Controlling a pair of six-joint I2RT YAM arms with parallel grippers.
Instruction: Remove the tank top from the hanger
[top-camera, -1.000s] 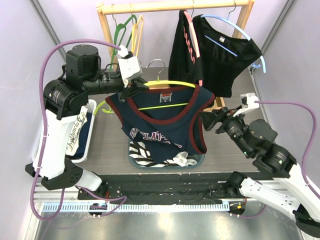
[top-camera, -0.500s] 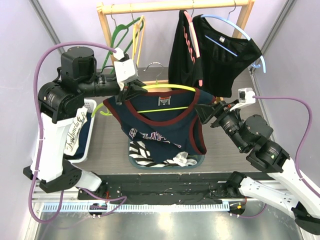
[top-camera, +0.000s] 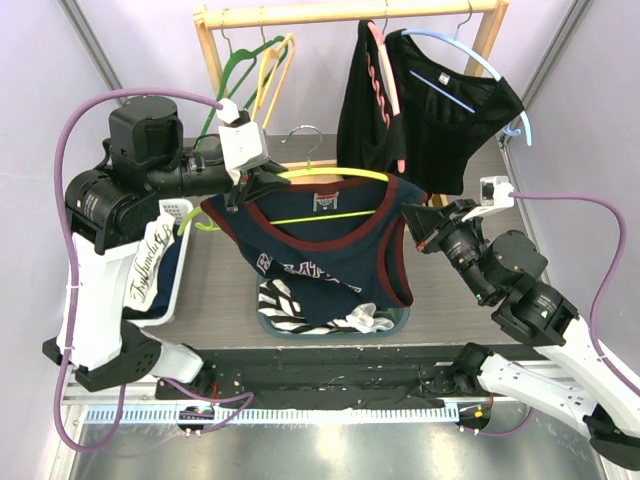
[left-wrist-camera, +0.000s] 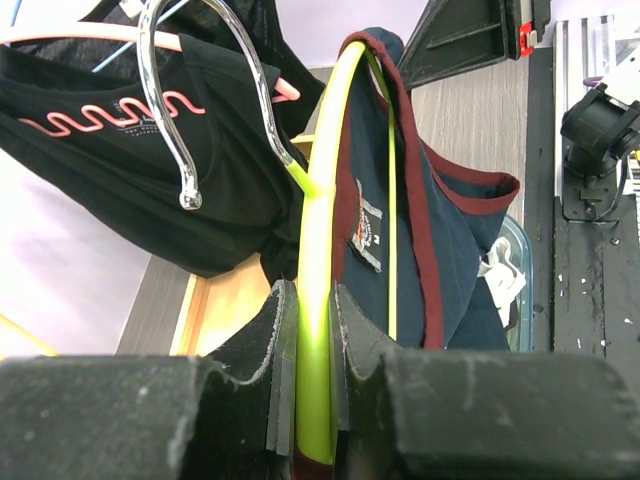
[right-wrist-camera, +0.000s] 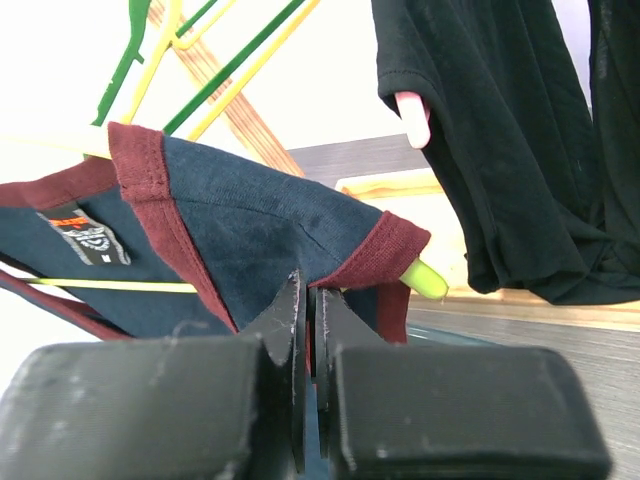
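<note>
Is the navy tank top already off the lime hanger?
No, the tank top drapes over the lime hanger clamped in the left gripper.

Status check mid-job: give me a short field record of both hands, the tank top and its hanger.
tank top: navy, maroon trim, hanging on lime hanger
left hand: shut on one hanger arm
right hand: shut on tank top's maroon hem by the hanger's tip
below: bin holding clothes
stage: tank top not yet off

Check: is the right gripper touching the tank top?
Touching. Right wrist view shows the right gripper shut on the tank top at its maroon shoulder hem.
</note>
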